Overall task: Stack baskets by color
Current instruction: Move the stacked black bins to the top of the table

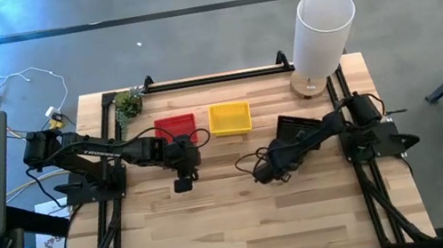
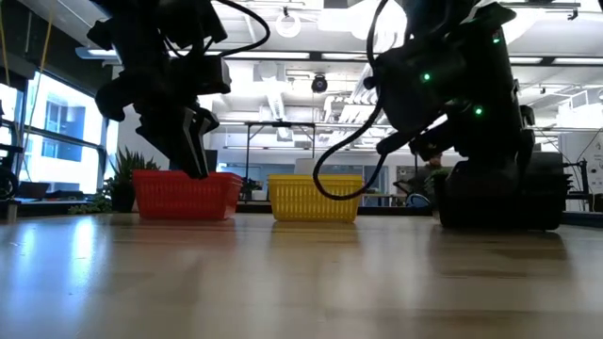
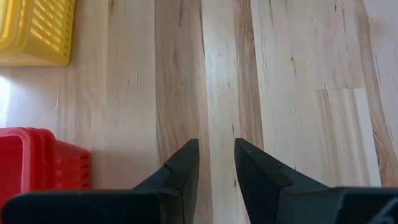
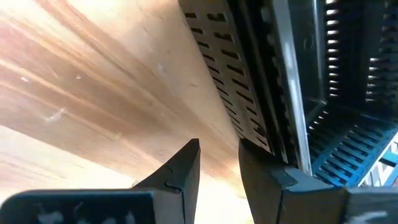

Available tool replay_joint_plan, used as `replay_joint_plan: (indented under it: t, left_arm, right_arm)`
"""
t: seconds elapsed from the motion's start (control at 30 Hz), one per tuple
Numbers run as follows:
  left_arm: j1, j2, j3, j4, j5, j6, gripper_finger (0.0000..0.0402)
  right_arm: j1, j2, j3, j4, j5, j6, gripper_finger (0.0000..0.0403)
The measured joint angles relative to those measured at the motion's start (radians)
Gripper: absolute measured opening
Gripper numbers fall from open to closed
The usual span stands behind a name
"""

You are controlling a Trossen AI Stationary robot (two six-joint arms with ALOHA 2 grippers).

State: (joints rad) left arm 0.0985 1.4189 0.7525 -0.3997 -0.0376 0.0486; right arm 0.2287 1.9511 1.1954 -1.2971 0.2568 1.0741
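Note:
Three basket stacks stand on their bottoms along the table's far half: red baskets [image 1: 175,129], yellow baskets [image 1: 229,117] and black baskets [image 1: 294,124], the black ones partly under my right arm. My left gripper [image 3: 216,144] hovers open over bare wood just near of the red stack [image 3: 37,162], with the yellow stack [image 3: 34,31] farther off. My right gripper [image 4: 219,144] is open and holds nothing, with bare wood showing in its gap. One finger stands close beside the black stack's slotted wall [image 4: 242,81]. My right gripper has one finger [image 4: 267,168] right next to the lower edge of the black basket's slotted side wall [image 4: 252,127]. I cannot tell whether it touches. Nothing sits between the two fingers.
A tall white cylinder [image 1: 323,30] stands at the far right corner and a small green plant [image 1: 128,103] at the far left. The near half of the wooden table [image 1: 248,228] is bare wood. Dark rails run along the table's side and far edges.

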Motion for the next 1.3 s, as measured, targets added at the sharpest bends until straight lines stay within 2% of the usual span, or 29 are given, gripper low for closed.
replay_joint_plan:
  t: [0.47,0.97,1.13,1.3]
  left_arm:
    - [0.0,0.0,0.0,0.0,0.0,0.0,0.009]
    - [0.0,0.0,0.0,0.0,0.0,-0.003,0.009]
    - [0.0,0.0,0.0,0.0,0.0,0.0,0.009]
    - [0.0,0.0,0.0,0.0,0.01,-0.001,0.009]
  right_arm:
    - [-0.002,0.0,0.0,-0.118,-0.02,0.026,0.0099]
    - [-0.058,0.0,0.0,-0.161,0.112,0.047,0.0099]
    - [-0.088,0.0,0.0,-0.163,0.129,0.024,0.0099]
    - [-0.07,-0.004,0.0,-0.196,0.131,0.027,0.0099]
